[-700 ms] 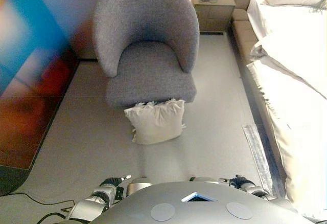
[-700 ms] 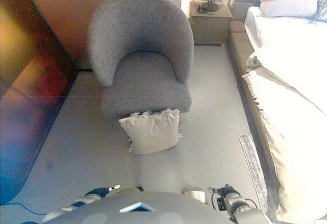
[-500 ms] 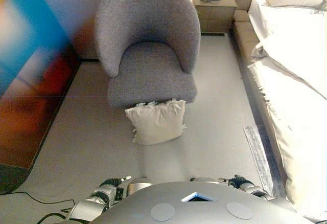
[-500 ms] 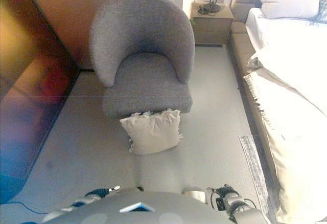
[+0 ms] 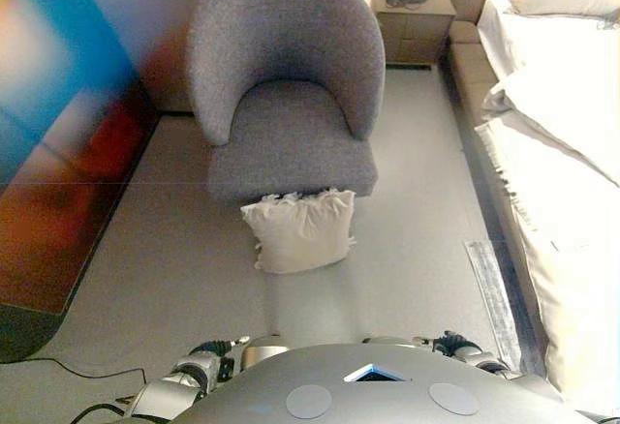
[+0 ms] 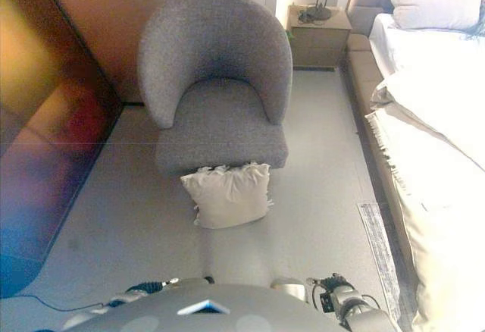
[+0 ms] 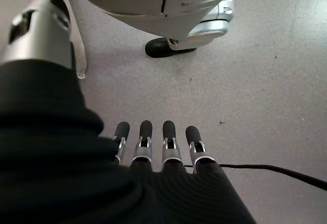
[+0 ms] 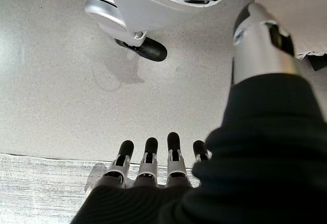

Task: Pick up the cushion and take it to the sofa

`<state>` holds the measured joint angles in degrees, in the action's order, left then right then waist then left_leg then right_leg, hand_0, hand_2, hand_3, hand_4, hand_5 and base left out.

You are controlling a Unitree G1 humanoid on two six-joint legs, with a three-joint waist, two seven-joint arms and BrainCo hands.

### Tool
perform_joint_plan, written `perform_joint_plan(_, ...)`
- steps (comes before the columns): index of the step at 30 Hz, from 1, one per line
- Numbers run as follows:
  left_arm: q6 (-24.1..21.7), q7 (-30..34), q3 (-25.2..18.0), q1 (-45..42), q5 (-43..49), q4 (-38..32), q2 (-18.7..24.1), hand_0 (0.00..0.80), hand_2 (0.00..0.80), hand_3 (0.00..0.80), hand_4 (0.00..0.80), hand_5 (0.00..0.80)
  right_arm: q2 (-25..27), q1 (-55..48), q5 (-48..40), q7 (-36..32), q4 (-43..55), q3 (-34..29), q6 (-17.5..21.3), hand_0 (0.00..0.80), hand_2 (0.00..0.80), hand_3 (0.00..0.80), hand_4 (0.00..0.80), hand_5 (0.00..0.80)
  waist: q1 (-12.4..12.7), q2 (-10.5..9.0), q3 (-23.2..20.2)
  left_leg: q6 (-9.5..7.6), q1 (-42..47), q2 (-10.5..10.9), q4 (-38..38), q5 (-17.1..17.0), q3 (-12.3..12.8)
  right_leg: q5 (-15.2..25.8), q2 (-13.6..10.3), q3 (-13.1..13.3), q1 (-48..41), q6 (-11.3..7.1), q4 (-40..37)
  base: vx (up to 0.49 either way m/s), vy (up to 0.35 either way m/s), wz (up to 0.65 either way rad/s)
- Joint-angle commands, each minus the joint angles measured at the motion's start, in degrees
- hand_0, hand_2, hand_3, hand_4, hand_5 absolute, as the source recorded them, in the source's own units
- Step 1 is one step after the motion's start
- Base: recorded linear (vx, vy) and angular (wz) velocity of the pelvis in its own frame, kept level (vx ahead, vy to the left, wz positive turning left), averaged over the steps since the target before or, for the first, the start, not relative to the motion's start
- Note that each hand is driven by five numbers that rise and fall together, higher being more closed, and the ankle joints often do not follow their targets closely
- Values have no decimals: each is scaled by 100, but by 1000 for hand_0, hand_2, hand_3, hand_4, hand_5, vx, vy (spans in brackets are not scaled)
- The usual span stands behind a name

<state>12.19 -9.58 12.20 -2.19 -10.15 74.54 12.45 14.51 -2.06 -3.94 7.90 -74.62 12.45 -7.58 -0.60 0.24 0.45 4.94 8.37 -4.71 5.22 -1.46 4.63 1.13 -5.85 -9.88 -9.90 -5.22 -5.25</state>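
Note:
A cream cushion with a frilled top edge stands on the floor, leaning against the front of a grey armchair. It also shows in the right eye view. My left hand hangs low at my side above bare floor, fingers straight, holding nothing. My right hand hangs low at my other side above the floor, fingers straight, empty. Both hands are well short of the cushion. In the eye views the hands show, partly hidden, at the bottom edge.
A bed with white bedding runs along the right. A wooden nightstand with a lamp stands behind the armchair. A dark glossy panel lines the left. A grey rug strip lies beside the bed.
The whole picture has shifted a little to the right and down: the camera has moved. The cushion, the armchair and both hands keep their places.

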Motion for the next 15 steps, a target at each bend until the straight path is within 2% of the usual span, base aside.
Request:
perform_joint_plan(1,66,-74,-24,398,102,284,33,0,0,0,0,0,-105,421,31,-29,-245,136,29,0,0,0,0,0,40,-202,233,-364,21,387,-22,469,315,-156,116,-65,93,-17,84,10,-81,0)
perform_joint_plan(6,76,-52,-47,406,32,255,51,0,0,0,0,0,-92,431,8,-67,-249,152,0,0,0,0,0,0,28,-211,286,-328,29,312,-22,435,314,-189,221,15,99,34,92,4,-98,1)
perform_joint_plan(9,5,-56,-122,401,-34,249,45,0,0,0,0,0,-81,475,23,-101,-250,180,-71,0,0,0,0,0,50,-248,354,-256,97,185,-155,368,366,-193,251,31,103,100,137,-19,-113,1)
perform_joint_plan(12,-158,-66,-243,423,-10,236,19,0,0,0,0,0,-36,570,92,-131,-220,189,-130,0,0,0,0,0,142,-477,562,-224,-459,44,-1586,512,483,-127,81,-42,172,233,319,-55,-157,7)
perform_joint_plan(14,-234,6,-259,463,-43,228,4,0,0,0,0,0,25,647,8,-99,-144,220,-220,0,0,0,0,0,216,-568,794,-242,-1091,-79,-2635,292,466,-132,52,-3,186,371,452,-41,-159,17)
perform_joint_plan(15,-279,28,-274,465,-123,220,-4,0,0,0,0,0,63,690,-34,-114,-125,211,-270,0,0,0,0,0,252,-569,891,-256,-1288,-116,-2846,245,496,-160,62,27,163,415,493,8,-66,5)
